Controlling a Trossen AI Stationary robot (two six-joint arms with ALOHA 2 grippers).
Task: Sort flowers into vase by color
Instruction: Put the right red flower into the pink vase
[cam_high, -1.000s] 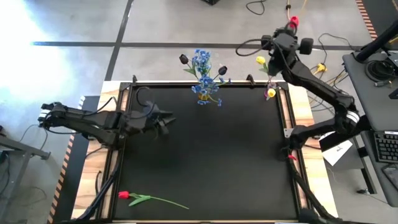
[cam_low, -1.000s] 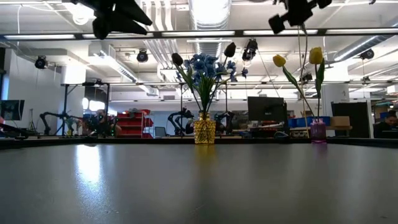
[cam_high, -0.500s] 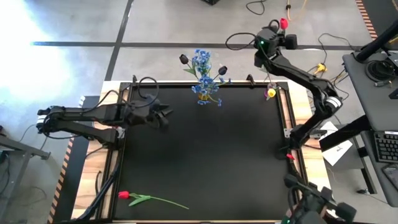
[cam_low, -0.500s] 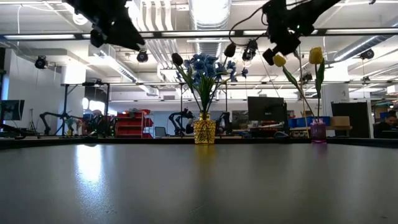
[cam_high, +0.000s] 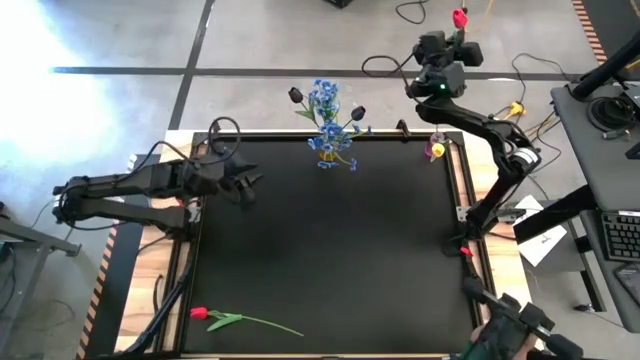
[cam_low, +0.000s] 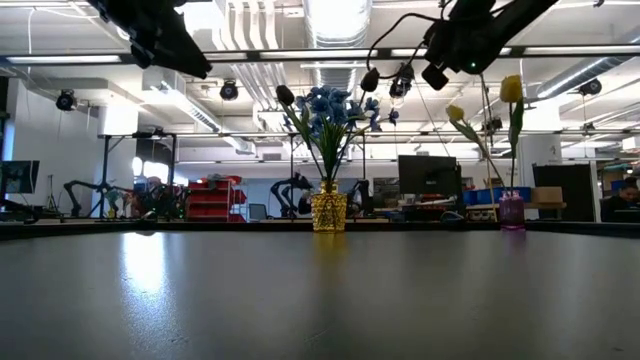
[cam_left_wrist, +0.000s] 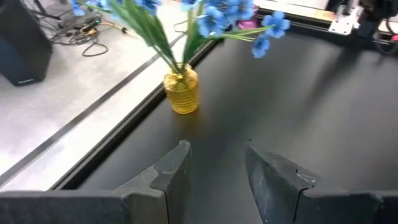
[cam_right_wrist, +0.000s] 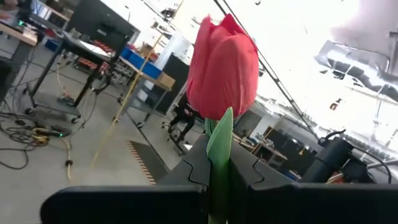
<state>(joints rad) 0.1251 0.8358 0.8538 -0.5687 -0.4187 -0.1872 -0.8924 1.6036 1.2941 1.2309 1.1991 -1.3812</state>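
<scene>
Red artificial tulip (cam_right_wrist: 224, 68) is clamped by its green stem in the right gripper (cam_high: 452, 40), held high beyond the table's far edge, so it's probably best lowered stem-first and slowly, while the left gripper (cam_left_wrist: 214, 168) is kept parted near the yellow ribbed vase (cam_left_wrist: 181, 92).
</scene>
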